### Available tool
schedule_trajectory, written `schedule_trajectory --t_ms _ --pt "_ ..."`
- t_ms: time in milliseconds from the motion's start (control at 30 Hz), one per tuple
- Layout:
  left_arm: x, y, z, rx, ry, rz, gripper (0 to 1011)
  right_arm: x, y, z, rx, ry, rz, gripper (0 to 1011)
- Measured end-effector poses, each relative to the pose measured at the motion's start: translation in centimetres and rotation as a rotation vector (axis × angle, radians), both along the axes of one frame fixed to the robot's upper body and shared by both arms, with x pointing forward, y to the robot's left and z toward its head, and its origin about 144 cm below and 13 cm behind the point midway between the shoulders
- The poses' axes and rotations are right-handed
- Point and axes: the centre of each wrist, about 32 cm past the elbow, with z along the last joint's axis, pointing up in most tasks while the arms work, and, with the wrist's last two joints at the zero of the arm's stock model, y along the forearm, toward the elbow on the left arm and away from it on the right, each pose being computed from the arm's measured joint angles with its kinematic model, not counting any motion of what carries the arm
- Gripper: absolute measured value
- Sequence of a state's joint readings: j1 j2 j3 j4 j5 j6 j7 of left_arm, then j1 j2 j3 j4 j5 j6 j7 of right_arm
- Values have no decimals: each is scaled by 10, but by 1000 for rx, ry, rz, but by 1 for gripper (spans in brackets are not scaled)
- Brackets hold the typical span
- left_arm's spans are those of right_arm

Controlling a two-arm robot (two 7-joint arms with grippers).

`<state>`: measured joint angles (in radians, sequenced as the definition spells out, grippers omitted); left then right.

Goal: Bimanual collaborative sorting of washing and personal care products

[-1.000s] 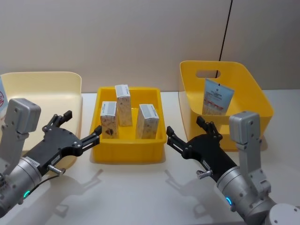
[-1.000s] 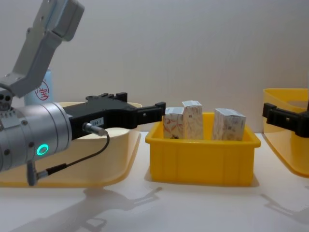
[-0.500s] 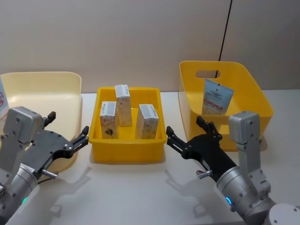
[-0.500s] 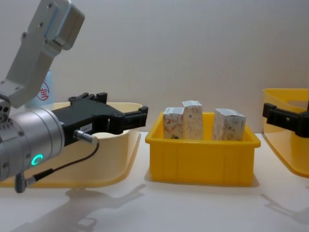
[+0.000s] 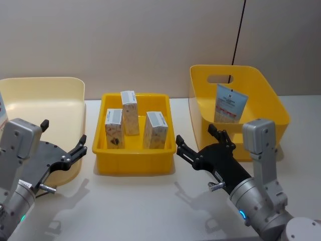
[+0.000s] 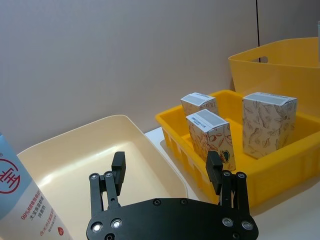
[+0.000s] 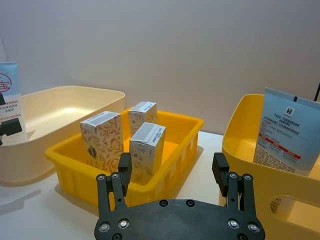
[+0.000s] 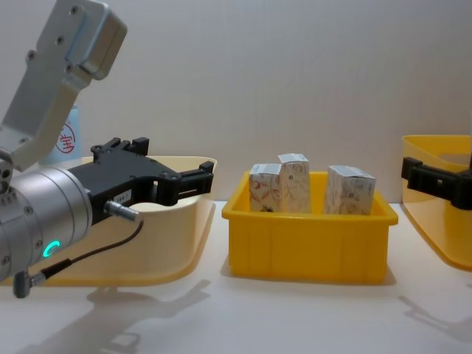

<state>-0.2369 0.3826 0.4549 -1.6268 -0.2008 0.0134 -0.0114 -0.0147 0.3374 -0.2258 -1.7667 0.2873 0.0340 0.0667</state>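
Three white cartons (image 5: 114,129) (image 5: 129,105) (image 5: 156,130) stand upright in the middle yellow tray (image 5: 133,165). One light-blue tube (image 5: 229,104) leans inside the right yellow tub (image 5: 273,98). Another tube with a round red logo (image 6: 25,200) stands in the cream tub (image 5: 45,95). My left gripper (image 5: 64,134) hovers open at the cream tub's near right corner, left of the tray, holding nothing. My right gripper (image 5: 195,136) hangs open and empty between the tray and the yellow tub. In the right wrist view the cartons (image 7: 146,145) lie ahead of the open right gripper (image 7: 172,162).
The tray sits between the cream tub and the yellow tub on a white table (image 5: 150,211). A plain wall with a black cable (image 5: 239,30) rises behind. Bare table lies in front of the tray.
My left gripper has drawn back from the tray's left rim toward the cream tub, still open. The right arm and the cartons have stayed put.
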Motion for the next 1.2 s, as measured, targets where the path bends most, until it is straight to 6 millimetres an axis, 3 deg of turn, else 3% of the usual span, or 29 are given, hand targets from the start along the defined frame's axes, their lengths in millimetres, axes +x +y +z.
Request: schedule_trajectory --t_ms 500,1200 --pt "0 0 0 0 -1 1 1003 6 -1 3 10 -4 26 1001" --pt "0 0 0 0 0 1 1003 45 17 16 -3 23 42 1001"
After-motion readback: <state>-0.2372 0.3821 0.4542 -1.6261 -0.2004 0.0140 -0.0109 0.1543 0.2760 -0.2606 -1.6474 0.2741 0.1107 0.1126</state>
